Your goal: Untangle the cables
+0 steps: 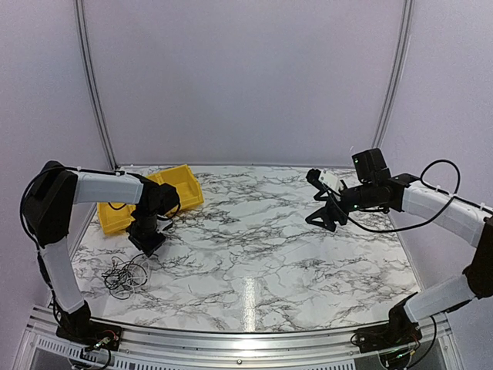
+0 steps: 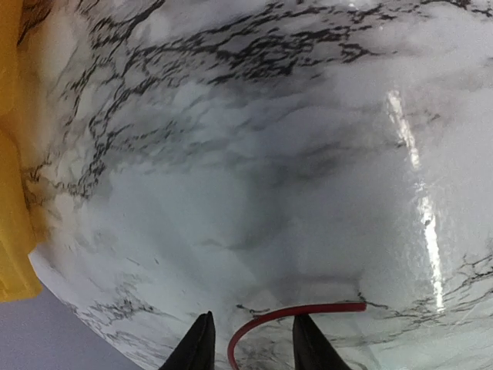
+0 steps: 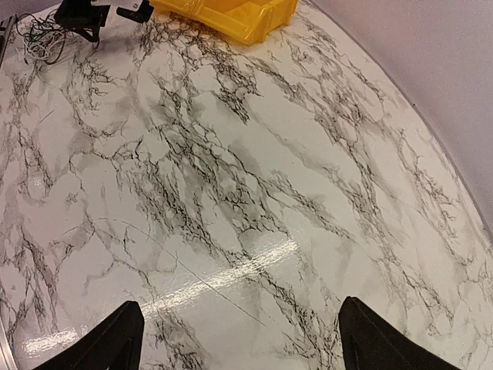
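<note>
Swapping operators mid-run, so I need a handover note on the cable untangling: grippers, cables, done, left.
Left gripper: open, near the table beside the yellow bin; a red wire curves between its fingers, unclamped.
Right gripper: open wide, empty, raised over the table's right side.
Cables: one tangle, near-left of table, close by the left gripper.
Done: nothing visibly sorted. Left: separate every wire.
</note>
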Controlling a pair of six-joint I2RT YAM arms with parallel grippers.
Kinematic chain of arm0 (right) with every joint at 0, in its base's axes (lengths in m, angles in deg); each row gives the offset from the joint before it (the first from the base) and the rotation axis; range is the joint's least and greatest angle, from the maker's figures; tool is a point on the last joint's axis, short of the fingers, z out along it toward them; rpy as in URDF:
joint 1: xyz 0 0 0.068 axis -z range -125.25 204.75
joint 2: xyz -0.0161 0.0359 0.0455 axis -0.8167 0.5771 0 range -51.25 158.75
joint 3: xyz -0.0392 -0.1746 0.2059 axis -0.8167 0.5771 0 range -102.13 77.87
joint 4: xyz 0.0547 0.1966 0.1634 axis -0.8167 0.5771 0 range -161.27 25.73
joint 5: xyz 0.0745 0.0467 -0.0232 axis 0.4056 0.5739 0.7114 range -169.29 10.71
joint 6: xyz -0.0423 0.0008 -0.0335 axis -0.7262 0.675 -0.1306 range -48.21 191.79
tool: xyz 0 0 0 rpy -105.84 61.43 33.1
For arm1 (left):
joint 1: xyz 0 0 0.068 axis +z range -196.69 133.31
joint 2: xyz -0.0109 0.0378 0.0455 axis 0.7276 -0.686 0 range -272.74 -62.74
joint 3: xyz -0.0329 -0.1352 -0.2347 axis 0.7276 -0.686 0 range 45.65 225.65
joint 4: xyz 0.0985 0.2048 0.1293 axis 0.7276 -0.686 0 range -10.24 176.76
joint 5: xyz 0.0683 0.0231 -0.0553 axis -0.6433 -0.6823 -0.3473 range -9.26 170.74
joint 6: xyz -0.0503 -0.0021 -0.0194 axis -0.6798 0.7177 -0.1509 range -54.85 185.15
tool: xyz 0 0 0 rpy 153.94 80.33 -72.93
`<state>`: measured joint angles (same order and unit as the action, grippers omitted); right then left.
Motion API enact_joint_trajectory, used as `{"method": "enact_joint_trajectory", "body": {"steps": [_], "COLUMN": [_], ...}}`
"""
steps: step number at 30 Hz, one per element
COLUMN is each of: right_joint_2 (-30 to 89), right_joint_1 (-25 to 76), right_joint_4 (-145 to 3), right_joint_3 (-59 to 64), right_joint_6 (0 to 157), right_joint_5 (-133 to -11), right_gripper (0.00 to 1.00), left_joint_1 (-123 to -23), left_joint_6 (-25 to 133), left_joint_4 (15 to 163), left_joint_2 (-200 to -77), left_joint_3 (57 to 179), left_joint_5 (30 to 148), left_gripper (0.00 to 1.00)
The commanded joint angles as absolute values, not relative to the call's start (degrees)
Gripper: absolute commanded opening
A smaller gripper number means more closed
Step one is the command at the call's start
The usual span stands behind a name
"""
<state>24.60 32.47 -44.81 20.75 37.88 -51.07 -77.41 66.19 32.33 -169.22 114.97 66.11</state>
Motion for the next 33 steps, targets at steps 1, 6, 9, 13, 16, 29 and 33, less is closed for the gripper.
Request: {"method": "enact_joint_trajectory", "body": {"steps": [1,6,9,13,16,29,33], "right_joint_2": [24.8,25.0,25.2,26.0,27.0,34.5,33.8], "right_joint_1": [32.0,32.0,32.0,32.0,32.0,27.5,27.1], "right_joint_4": [-44.4,-44.6,-44.6,-44.6,-45.0,-48.4,-48.3], "right_joint_3": [19.2,19.2,18.9,17.9,16.4,7.4,8.3], "right_joint_6": [38.3,38.9,39.2,40.1,41.0,45.9,46.4], "right_joint_5": [-51.2,-51.2,-51.0,-50.1,-48.7,-44.0,-43.3], "right_gripper": [0.88,0.88,0.88,0.88,0.87,0.74,0.74], "left_joint_1": [-77.6,-77.6,-77.6,-77.9,-79.1,-82.9,-81.7], "left_joint_6": [69.8,70.4,69.6,66.8,65.5,48.9,40.0], "left_joint_4": [37.2,40.7,42.5,45.1,48.4,45.1,37.9], "left_joint_2": [-171.4,-171.4,-169.1,-163.3,-158.6,-156.1,-157.3], "left_joint_3": [114.1,112.2,111.6,112.4,113.0,112.6,112.3], "left_joint_5": [65.9,68.5,70.8,77.0,82.2,60.1,57.1], "left_gripper": [0.31,0.14,0.02,0.00,0.00,0.53,0.57]}}
